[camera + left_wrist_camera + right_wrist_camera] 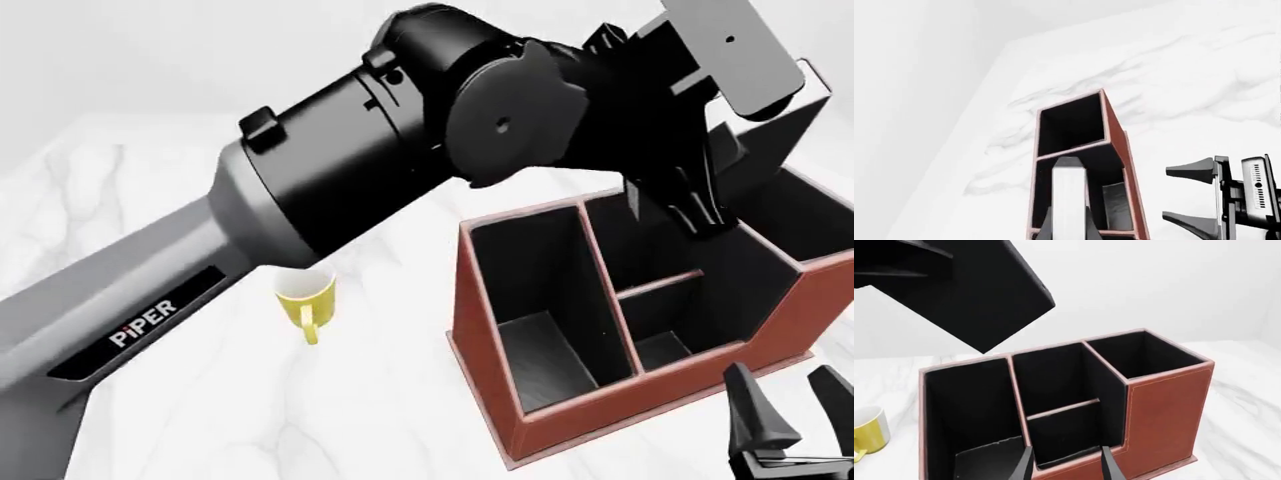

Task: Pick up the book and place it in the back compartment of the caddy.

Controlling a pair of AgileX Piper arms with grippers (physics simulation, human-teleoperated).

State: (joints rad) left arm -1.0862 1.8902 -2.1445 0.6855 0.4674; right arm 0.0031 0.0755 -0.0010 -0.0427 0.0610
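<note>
Black book (981, 295) tilted in the air above red-brown caddy (1167, 410), yellow mug (869, 432) beside.

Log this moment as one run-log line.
left gripper: shut on book | book: held above caddy, not inside | right gripper: open, near caddy | mug: on table

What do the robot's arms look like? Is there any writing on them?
The left arm is a thick grey tube with chunky black round joints and white "PiPER" lettering on a black strip. The right gripper is black with pointed, wedge-shaped jaws. Seen from the left wrist, a small grey panel with dotted markings sits behind it.
</note>
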